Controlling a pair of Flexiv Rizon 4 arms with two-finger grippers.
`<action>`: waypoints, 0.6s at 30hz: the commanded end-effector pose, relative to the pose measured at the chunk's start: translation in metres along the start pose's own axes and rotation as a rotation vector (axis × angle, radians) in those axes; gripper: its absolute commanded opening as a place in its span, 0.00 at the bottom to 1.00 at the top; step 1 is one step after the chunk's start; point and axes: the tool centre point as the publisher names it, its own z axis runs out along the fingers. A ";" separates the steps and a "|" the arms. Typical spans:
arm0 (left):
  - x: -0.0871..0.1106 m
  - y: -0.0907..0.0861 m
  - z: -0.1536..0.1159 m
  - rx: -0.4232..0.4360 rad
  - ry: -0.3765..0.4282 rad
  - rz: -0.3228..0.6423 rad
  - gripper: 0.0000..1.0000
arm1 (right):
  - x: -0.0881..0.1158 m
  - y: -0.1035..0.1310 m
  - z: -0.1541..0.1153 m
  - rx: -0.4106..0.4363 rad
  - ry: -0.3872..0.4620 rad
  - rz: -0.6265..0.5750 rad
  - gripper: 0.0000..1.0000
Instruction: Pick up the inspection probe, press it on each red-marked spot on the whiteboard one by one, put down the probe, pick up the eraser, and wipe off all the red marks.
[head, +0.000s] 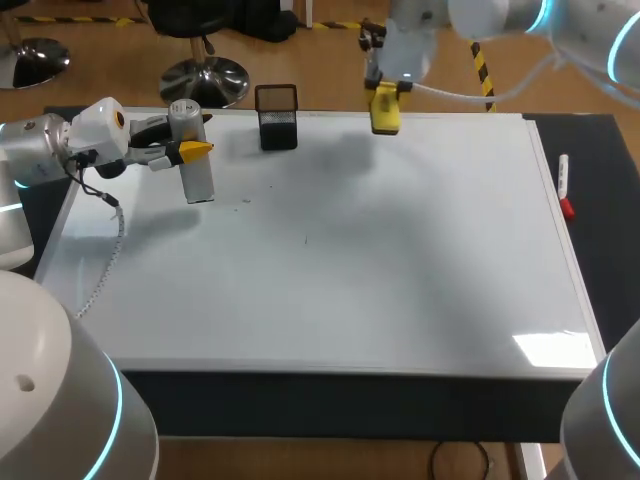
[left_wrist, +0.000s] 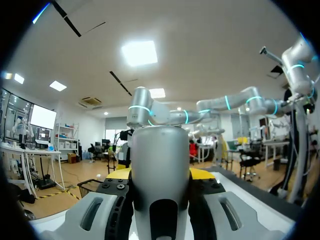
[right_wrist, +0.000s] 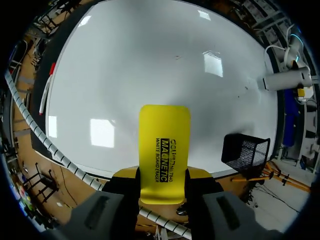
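Your left fingers are clamped on the grey inspection probe, which stands upright at the far left of the whiteboard. Your right fingers pinch the yellow eraser between them, above the board's far edge near the black mesh cup.

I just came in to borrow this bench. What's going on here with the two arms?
The left gripper is shut on the grey inspection probe, holding it upright at the whiteboard's far left corner. The right gripper is shut on the yellow eraser, above the board's far edge. No red marks show on the board, only tiny dark specks. A black mesh cup stands at the far edge, and a marker lies by the right edge.
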 end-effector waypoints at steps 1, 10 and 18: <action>0.001 -0.001 0.000 0.000 -0.002 0.001 0.00 | -0.018 -0.020 0.014 -0.106 0.011 -0.010 0.00; 0.001 -0.001 0.000 0.000 -0.002 0.001 0.00 | -0.042 -0.025 0.033 -0.128 -0.009 -0.019 0.00; 0.001 -0.001 0.000 0.000 -0.002 0.001 0.00 | -0.051 -0.018 0.054 -0.154 0.005 -0.014 0.00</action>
